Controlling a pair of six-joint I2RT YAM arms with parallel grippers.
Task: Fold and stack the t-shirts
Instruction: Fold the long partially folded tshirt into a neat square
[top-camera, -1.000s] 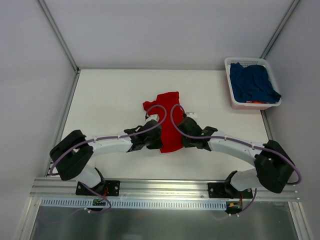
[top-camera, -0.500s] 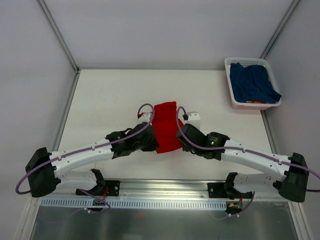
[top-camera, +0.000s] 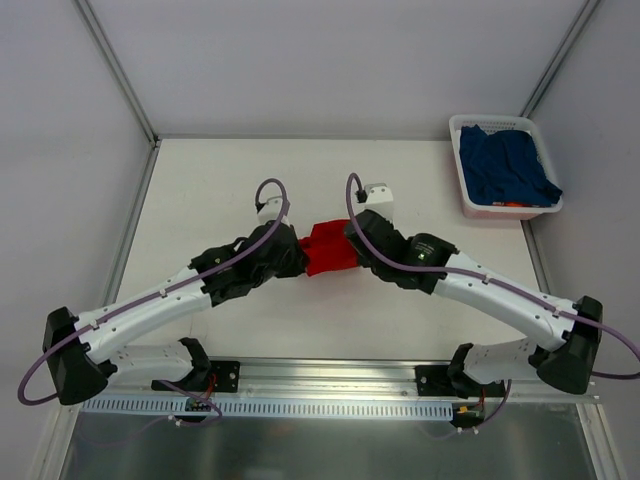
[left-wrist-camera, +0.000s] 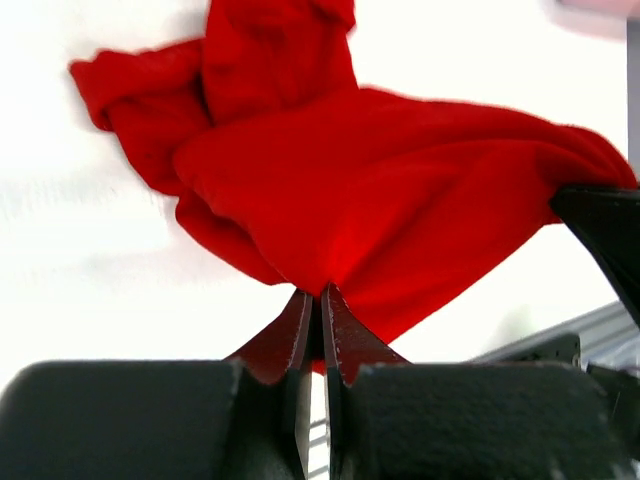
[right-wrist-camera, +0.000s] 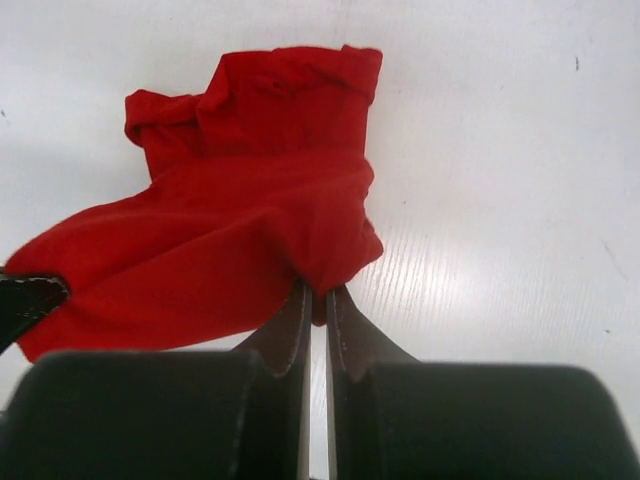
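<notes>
Two robot arms meet over the middle of a white counter (top-camera: 220, 190), each gripping one side of a crumpled red shirt (top-camera: 328, 250). The left tool (top-camera: 296, 258) has its fingers pressed together on the shirt's left edge, and the right tool (top-camera: 352, 238) is clamped the same way on the right edge, so the cloth spans the short gap between them. In the left wrist view, the left tool (left-wrist-camera: 320, 295) pinches a fold at the near edge of the red shirt (left-wrist-camera: 400, 190), which stretches across to the right tool, with a twisted part trailing off to the far left on the counter. In the right wrist view, the right tool (right-wrist-camera: 318, 295) nips a corner of the red shirt (right-wrist-camera: 230, 230), whose far end lies bunched on the white surface; a dark finger shows at the left edge of that view, at the cloth's other side. The pinched edge is clear of the counter. A navy shirt (top-camera: 505, 165) lies heaped in a white basket (top-camera: 480, 208) at the far right corner of the counter, well apart from the arms. A purple cable loops above each wrist.
</notes>
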